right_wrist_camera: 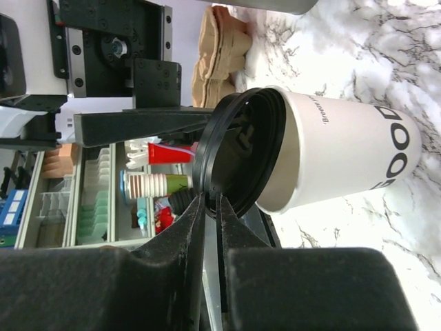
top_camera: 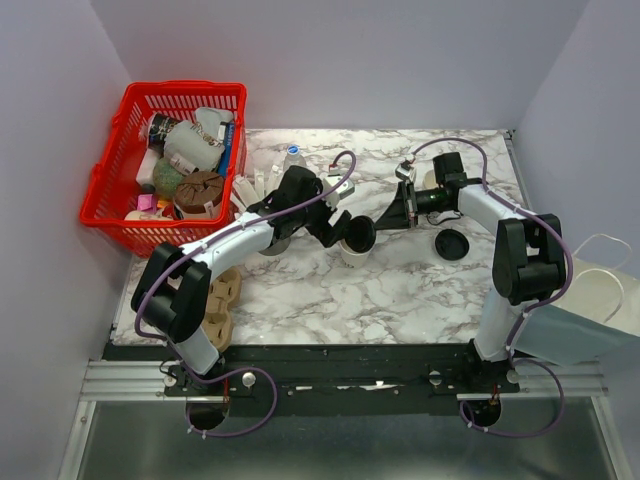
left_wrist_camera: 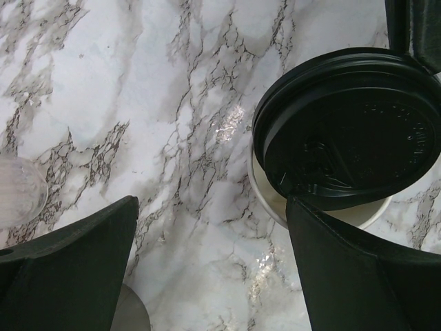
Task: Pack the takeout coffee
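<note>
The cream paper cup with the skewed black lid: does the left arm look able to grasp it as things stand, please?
Probably yes: the left gripper hovers close over the cup with jaws wide open and bare marble beside it. The right gripper at the rim of the lid may crowd one side.

A cream-white paper cup (right_wrist_camera: 344,148) is standing upright near the middle of the marble worktop (top_camera: 400,290), tapering towards its base and showing dark lettering on its side. Its round black lid (right_wrist_camera: 241,148) is sitting askew on top. One edge is resting on the cup's rim while the opposite edge is tilting up, leaving part of the mouth uncovered. A second round black lid (top_camera: 452,244) is lying on the worktop, apart from the cup on the right. No cup is sitting under it.
</note>
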